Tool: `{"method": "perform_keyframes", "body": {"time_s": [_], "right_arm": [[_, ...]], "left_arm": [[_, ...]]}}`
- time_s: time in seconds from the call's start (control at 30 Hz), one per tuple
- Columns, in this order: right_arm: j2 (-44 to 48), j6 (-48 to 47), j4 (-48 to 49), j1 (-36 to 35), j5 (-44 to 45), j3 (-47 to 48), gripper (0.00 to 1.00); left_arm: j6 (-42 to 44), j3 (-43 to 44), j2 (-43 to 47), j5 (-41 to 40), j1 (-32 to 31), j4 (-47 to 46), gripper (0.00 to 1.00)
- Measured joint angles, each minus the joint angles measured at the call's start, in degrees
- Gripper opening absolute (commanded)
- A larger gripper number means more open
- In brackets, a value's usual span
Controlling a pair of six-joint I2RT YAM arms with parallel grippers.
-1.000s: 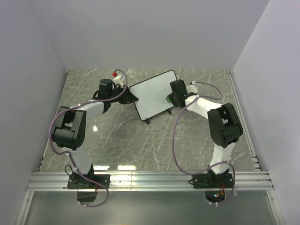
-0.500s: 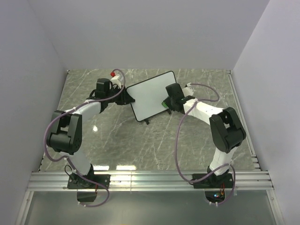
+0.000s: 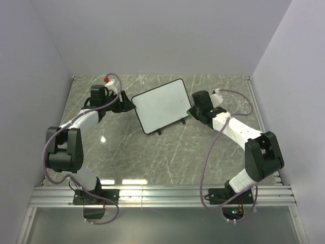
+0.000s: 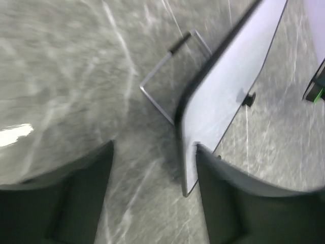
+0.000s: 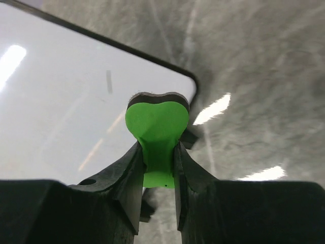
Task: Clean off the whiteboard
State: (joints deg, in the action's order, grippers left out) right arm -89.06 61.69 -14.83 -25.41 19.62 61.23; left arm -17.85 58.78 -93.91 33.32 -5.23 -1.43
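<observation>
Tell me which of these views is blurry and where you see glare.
Left wrist: motion blur smears the table, glare patch at left edge. Right wrist: green eraser sharp, light streaks reflected on the whiteboard. Top external: sharp, small glare spots on the table.

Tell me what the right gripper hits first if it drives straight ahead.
The whiteboard, near its rounded corner. The green eraser clamped in the right gripper leads and points there. The remaining gap is unclear.

whiteboard (image 4: pixel 228 96) blurred, upper end cut off
</observation>
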Motion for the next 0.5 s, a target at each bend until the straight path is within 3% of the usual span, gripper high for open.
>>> {"method": "perform_keyframes", "body": {"time_s": [0.1,0.27,0.3,0.33,0.37,0.4,0.43,0.5], "right_arm": [[1.6,-1.3,-1.0,0.3,0.8,-3.0,0.00],[1.7,-2.6,-3.2,0.5,0.7,-7.7,0.00],[1.3,-2.9,-3.9,0.5,0.3,-8.0,0.04],[0.5,-3.4,-4.7,0.6,-0.2,-8.0,0.21],[-0.4,-4.0,-5.2,0.6,-0.9,-7.8,0.43],[-1.7,-4.6,-6.2,0.5,-1.3,-7.1,0.78],[-3.3,-4.7,-7.4,0.5,-1.6,-6.1,0.97],[-6.5,-6.2,-9.2,0.5,-2.5,-3.8,1.00]], "left_arm": [[-0.6,-0.5,3.3,0.0,3.1,0.2,0.82],[-1.6,-0.5,8.2,-0.8,4.9,0.4,0.82],[-2.2,-0.5,9.1,-1.3,4.8,0.4,0.81],[-3.0,-0.5,10.0,-2.1,4.8,0.4,0.81],[-3.6,-0.5,10.9,-2.7,4.8,0.4,0.81],[-4.3,-0.5,11.9,-3.8,4.8,0.5,0.81],[-4.9,-0.5,12.8,-4.7,4.8,0.6,0.80],[-6.0,-0.5,15.0,-7.2,4.8,1.1,0.80]]}}
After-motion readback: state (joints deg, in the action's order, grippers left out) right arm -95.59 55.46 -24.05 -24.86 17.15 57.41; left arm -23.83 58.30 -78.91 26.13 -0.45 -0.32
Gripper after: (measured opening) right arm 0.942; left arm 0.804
